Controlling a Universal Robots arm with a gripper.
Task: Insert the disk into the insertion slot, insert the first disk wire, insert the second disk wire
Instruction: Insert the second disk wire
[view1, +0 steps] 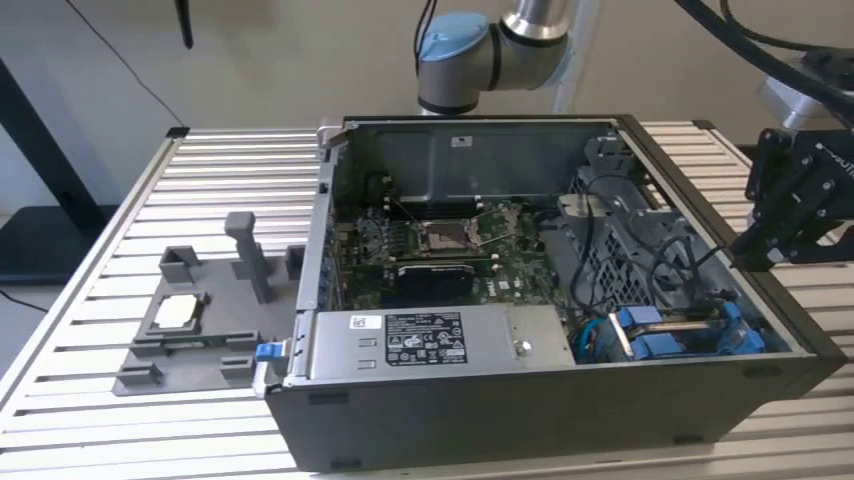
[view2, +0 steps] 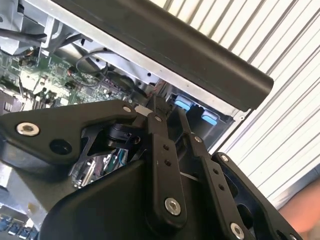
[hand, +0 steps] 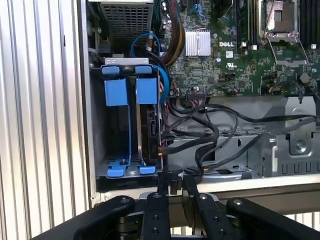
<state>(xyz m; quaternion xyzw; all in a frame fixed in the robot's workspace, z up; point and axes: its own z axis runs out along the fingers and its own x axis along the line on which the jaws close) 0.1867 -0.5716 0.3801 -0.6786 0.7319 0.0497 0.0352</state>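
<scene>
progress: the disk (hand: 149, 125) is sitting on edge inside the insertion slot (hand: 99, 125), so the first step is looking done; black wires (hand: 210, 132) are running toward the disk's end, but I cannot tell if either one is plugged, so I am counting both wire steps as open
table (view1: 80, 300): it is carrying the computer case (view1: 534, 410) and, at the exterior view's left, a grey holder plate (view1: 227, 320)
computer case: it is lying open; it is holding the motherboard (view1: 441, 240), the grey power-supply box (view1: 414, 345) and the insertion slot, in the corner at the exterior view's right
holder plate: a small square silver part (view1: 178, 313) is resting in it
insertion slot: blue fittings (hand: 116, 92) are framing it; the disk is filling the bay nearer the motherboard; the bay beside it is looking dark, and I cannot tell its content
gripper (hand: 173, 177): it is hovering at the case wall, just beside the insertion slot; its fingers are standing narrow, almost together; whether something thin is pinched between them, I cannot tell
</scene>
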